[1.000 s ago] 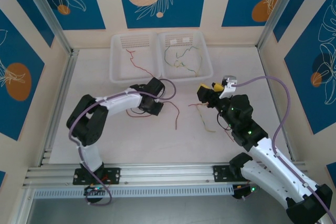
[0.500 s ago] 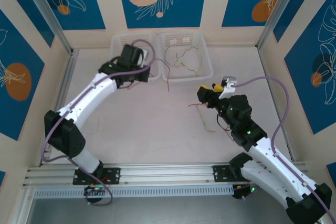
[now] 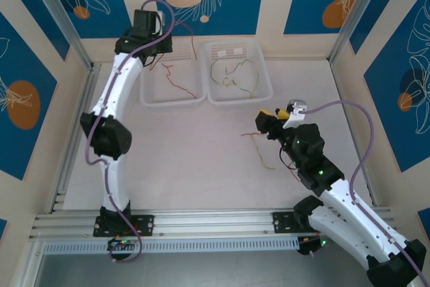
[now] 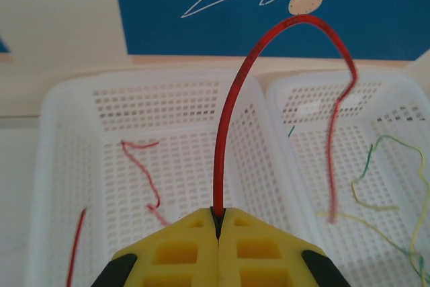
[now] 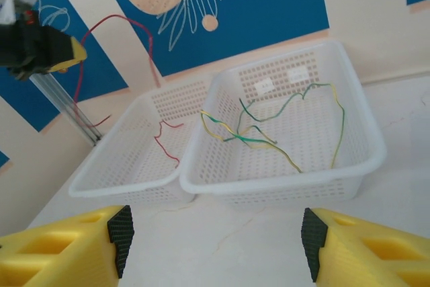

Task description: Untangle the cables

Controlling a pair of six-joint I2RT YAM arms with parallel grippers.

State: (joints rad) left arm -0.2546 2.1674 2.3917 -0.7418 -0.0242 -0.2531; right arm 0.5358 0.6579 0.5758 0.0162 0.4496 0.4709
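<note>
Two white perforated plastic baskets stand side by side at the far edge of the pale bench (image 3: 168, 159): the left basket (image 3: 153, 92) and, just beside it, the right basket (image 3: 262, 82). A thin red wire (image 3: 180, 84) lies inside the left basket, and tangled green and yellow wires (image 5: 269, 126) lie in its neighbour. Loose red and yellow wires (image 3: 261, 149) lie on the bench well right of the left basket, partly covered by the right arm (image 3: 316, 166).

A red strand (image 4: 74, 247) by the left basket's near left wall is cut off by the frame; whether it lies inside I cannot tell.

The left gripper (image 4: 217, 225) hangs above the left basket's far side. Its yellow jaws are clenched on a long red wire (image 4: 228, 119) that arches up from their tips and droops, blurred, toward the right basket. The right gripper (image 5: 213, 250) has its jaws released, with nothing between them.
</note>
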